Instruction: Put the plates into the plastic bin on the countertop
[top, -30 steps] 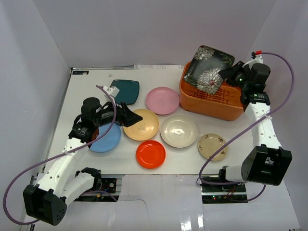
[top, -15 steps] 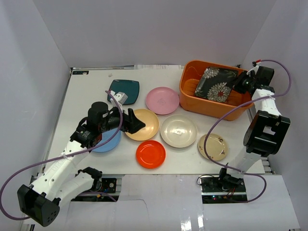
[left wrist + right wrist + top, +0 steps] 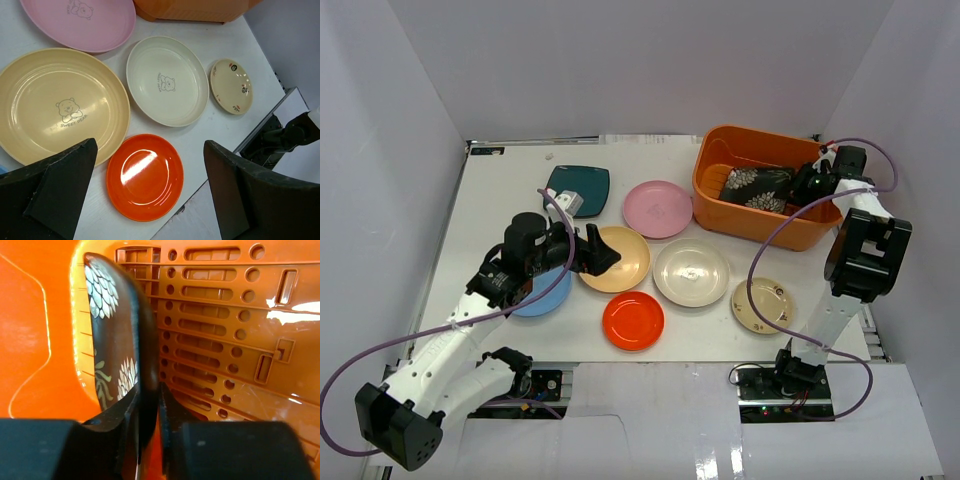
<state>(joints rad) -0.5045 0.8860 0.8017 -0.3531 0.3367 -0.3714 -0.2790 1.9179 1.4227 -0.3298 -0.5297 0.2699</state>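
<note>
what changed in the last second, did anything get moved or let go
The right tool lowered the black patterned plate from above the rim down into the plastic bin, and it is starting to open. The left tool edged slightly nearer over the yellow plate, open and empty. Everything else on the countertop stayed put.

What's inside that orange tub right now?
One black flowered plate, between the fingers of the right end effector; the tub's slotted floor shows beside it. The part under the plate is hidden.
</note>
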